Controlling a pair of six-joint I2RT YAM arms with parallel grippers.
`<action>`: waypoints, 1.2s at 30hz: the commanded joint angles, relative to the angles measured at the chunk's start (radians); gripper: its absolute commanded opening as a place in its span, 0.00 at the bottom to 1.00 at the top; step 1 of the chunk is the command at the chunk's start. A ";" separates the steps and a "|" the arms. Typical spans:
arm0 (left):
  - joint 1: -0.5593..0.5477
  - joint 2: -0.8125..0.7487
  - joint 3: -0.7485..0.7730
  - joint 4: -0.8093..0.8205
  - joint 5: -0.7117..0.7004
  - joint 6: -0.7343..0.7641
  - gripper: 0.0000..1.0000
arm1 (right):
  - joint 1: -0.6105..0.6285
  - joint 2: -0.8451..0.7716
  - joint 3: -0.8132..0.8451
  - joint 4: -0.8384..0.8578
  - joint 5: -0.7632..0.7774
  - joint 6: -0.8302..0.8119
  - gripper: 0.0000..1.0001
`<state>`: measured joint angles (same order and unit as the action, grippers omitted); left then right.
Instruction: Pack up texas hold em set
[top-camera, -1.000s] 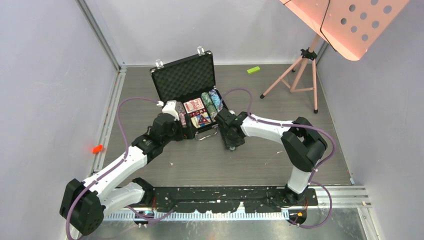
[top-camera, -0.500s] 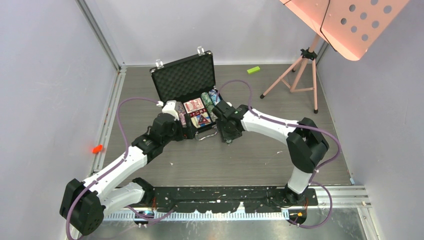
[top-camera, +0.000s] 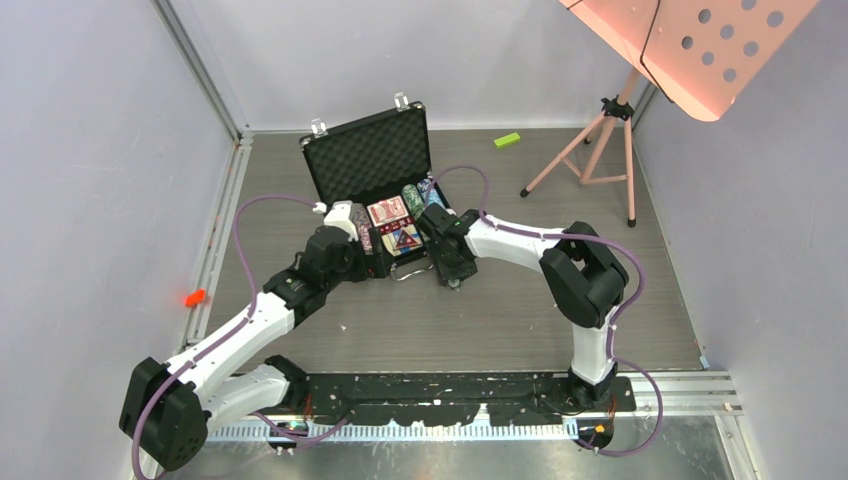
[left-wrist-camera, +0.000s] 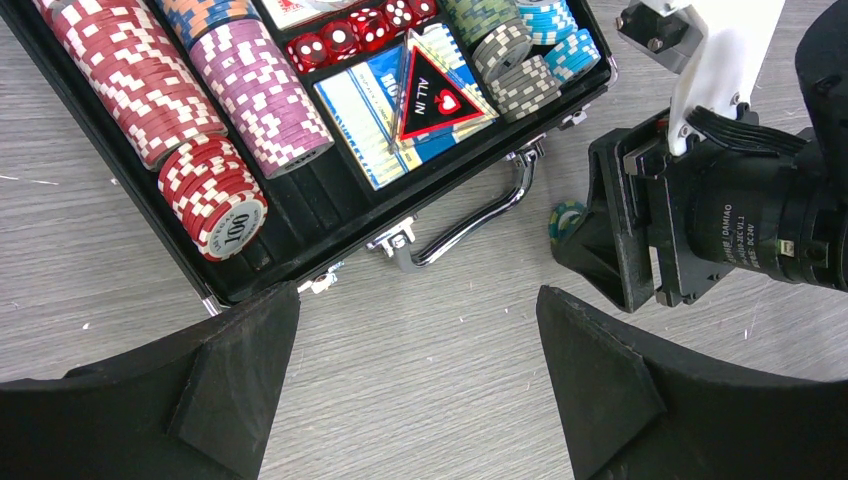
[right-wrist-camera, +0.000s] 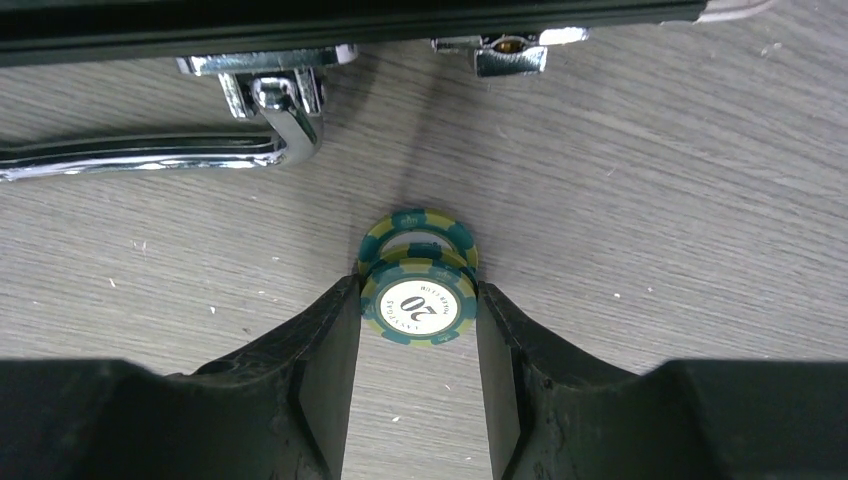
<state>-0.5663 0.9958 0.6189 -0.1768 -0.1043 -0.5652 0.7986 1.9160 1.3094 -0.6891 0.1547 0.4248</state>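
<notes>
1. Mostly packed, judging by the full tray. Nothing gripped by the left fingers, spread wide apart along the bottom of the left wrist view, just short of the front edge of the briefcase.
2. Seated in the tray at the upper left of that view: rows of red chips and purple chips.
3. Further right, at the upper middle: red dice and a blue-and-white pack with a triangular "ALL IN" marker lying on it. Beyond them, grey and blue chips at the tray's right end.
4. Not closed yet: lid upright with its foam showing, at the upper middle of the top view. Handle flat on the surface in front.
5. Outside the case, right of the handle: a green chip marked 20, clamped edge to edge between the right fingers at the centre of the right wrist view. Just beyond it, a second green chip; impossible to tell whether held too or lying loose.
6. Left to do, by estimate: carry these last chips into the tray, lower the lid and snap the latches.
</notes>
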 joint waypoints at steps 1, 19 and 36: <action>0.006 -0.017 0.020 0.008 -0.004 0.009 0.92 | -0.006 -0.003 0.042 0.035 0.017 -0.004 0.34; 0.005 -0.013 0.018 0.010 -0.007 0.008 0.92 | -0.031 0.002 0.033 0.054 0.010 -0.017 0.60; 0.006 -0.010 0.021 0.007 -0.009 0.010 0.92 | -0.039 0.037 -0.042 0.088 -0.056 0.000 0.58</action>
<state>-0.5663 0.9958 0.6189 -0.1768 -0.1047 -0.5652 0.7616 1.9308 1.3075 -0.6224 0.1284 0.4175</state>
